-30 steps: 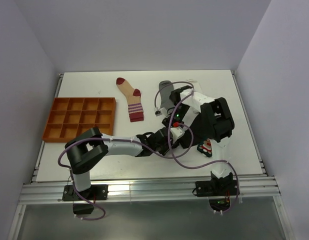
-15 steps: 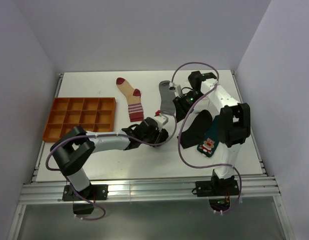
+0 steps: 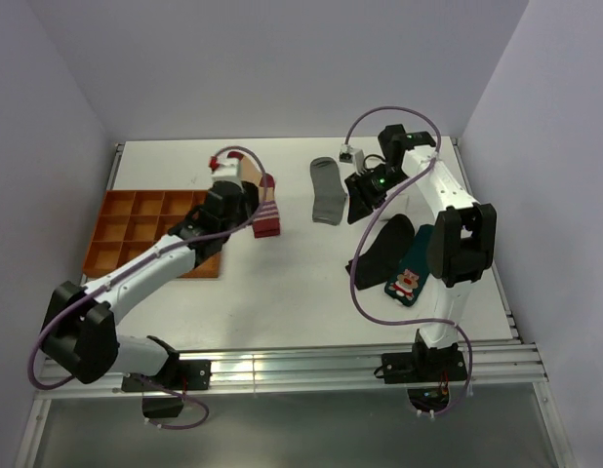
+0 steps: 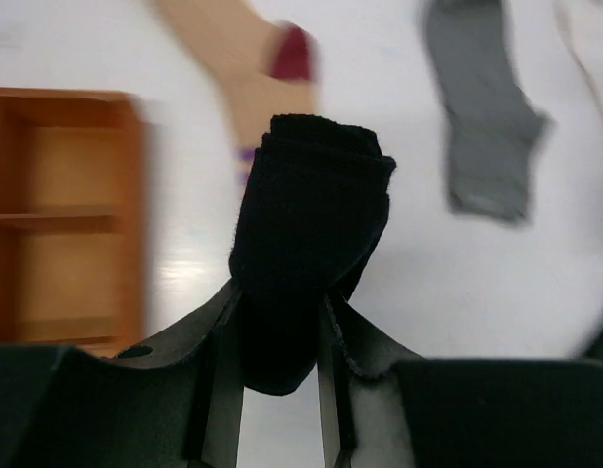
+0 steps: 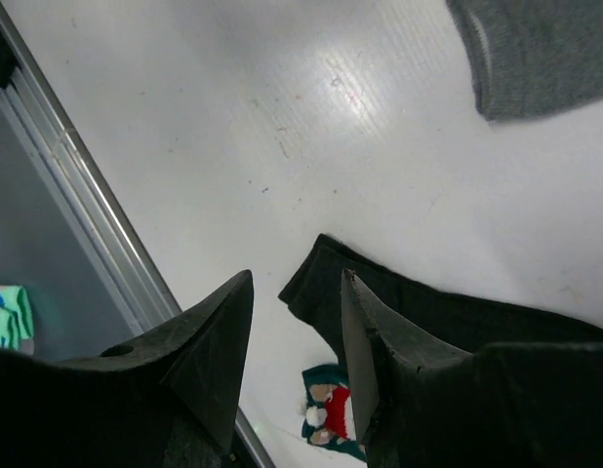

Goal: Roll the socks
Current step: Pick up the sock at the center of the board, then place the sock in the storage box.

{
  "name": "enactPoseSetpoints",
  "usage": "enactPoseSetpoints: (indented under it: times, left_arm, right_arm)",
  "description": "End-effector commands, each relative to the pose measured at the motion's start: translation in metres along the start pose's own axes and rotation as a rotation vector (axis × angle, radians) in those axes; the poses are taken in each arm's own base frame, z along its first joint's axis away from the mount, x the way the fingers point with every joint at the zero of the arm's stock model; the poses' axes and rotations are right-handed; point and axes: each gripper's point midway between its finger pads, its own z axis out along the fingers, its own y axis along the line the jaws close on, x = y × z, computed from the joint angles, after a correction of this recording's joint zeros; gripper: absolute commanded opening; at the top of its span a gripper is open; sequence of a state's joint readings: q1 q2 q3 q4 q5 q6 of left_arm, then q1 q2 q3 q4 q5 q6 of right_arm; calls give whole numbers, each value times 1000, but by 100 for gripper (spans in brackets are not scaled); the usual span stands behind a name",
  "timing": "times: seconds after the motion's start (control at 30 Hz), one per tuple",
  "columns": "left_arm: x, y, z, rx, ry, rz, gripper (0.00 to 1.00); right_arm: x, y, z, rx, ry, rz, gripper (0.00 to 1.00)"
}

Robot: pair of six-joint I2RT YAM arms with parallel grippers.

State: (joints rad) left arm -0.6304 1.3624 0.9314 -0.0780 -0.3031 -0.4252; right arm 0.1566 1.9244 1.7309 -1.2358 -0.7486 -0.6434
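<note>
Now, left gripper (image 4: pixel 280 314): my jaws are closed partway around the rolled black sock (image 4: pixel 311 214), and the roll sticks out past the fingertips.
Rolled black sock: held off the table (image 3: pixel 282 292), above the beige red-striped sock (image 3: pixel 266 218), by the orange tray's (image 3: pixel 136 229) far right corner.
Right gripper (image 5: pixel 294 327): jaws apart with nothing between them, hovering toward the table's far right.
Grey sock (image 3: pixel 326 192): flat, just beside my right gripper.
Flat black sock (image 3: pixel 384 249): near the right edge, touching the teal Christmas sock (image 3: pixel 407 280).

Two black socks (image 4: pixel 311 224) (image 3: pixel 382 250), one grey sock (image 3: pixel 326 192), one teal sock (image 3: pixel 408 281), one beige striped sock (image 3: pixel 267 216) — one orange tray (image 3: pixel 155 196)
</note>
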Motion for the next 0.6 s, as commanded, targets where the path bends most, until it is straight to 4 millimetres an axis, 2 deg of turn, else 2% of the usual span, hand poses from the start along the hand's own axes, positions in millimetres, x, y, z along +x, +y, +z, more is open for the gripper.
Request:
enactPoseSetpoints:
  times: [0.0, 0.03, 0.07, 0.1, 0.13, 0.17, 0.23, 0.27, 0.33, 0.37, 0.47, 0.5, 0.53, 0.57]
  left_arm:
    - [-58, 77, -16, -339, -152, -145, 0]
    - [-59, 94, -19, -405, -149, -156, 0]
    - [-73, 120, -23, -484, -181, -200, 0]
    - [-76, 139, -25, -562, -198, -219, 0]
    - [-81, 152, -26, -592, -208, -236, 0]
    - [-92, 180, -30, -653, -233, -276, 0]
    - [-97, 212, -29, -740, -236, -279, 0]
    - [-108, 237, -36, -809, -254, -303, 0]
    - [-104, 263, -30, -873, -221, -296, 0]
    - [-111, 281, -35, -911, -231, -319, 0]
    - [-102, 320, -26, -1000, -158, -328, 0]
    - [-100, 327, -24, -1021, -140, -314, 0]
    - [-108, 334, -23, -1046, -146, -308, 0]
    - [-94, 341, -15, -1077, -81, -284, 0]
  right_arm:
    - [-22, -4, -14, 54, -52, -43, 48]
    - [-23, -6, -14, 58, -52, -43, 48]
    - [-25, -9, -13, 65, -55, -43, 48]
    - [-26, -11, -12, 68, -56, -44, 48]
    - [-27, -13, -12, 74, -57, -44, 48]
    - [-29, -15, -11, 78, -60, -47, 48]
    - [-31, -18, -11, 82, -64, -52, 48]
    - [-32, -20, -10, 86, -64, -48, 48]
    - [-34, -22, -9, 88, -71, -56, 48]
    - [-33, -24, -6, 86, -68, -48, 48]
    - [-34, -27, -2, 77, -70, -52, 47]
    - [-34, -27, -1, 75, -70, -53, 47]
    - [-32, -30, 2, 68, -64, -49, 47]
    - [-33, -30, 4, 61, -66, -50, 47]
